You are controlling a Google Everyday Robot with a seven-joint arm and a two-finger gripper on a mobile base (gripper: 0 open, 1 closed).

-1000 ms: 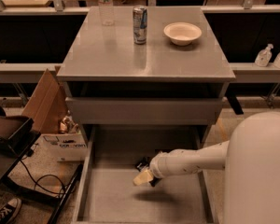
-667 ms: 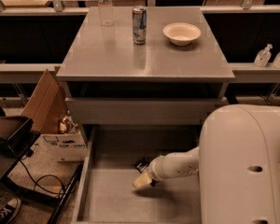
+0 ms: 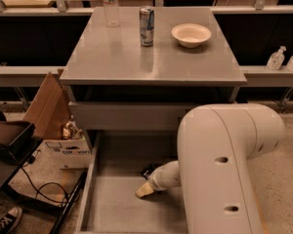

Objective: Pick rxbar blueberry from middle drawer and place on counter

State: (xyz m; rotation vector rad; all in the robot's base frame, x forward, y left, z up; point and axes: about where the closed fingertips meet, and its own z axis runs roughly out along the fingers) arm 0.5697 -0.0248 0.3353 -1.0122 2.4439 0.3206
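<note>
Gripper (image 3: 146, 190) low inside open drawer (image 3: 112, 206), spread or closed cannot be told, dark snack bar (image 3: 149, 171) just beside it.

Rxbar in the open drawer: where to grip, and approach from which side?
Probably grip the rxbar blueberry across its short width, from above: it seems to lie flat on the middle drawer floor, partly hidden by the arm. The gripper sits low in the drawer, just nearer the camera.
</note>
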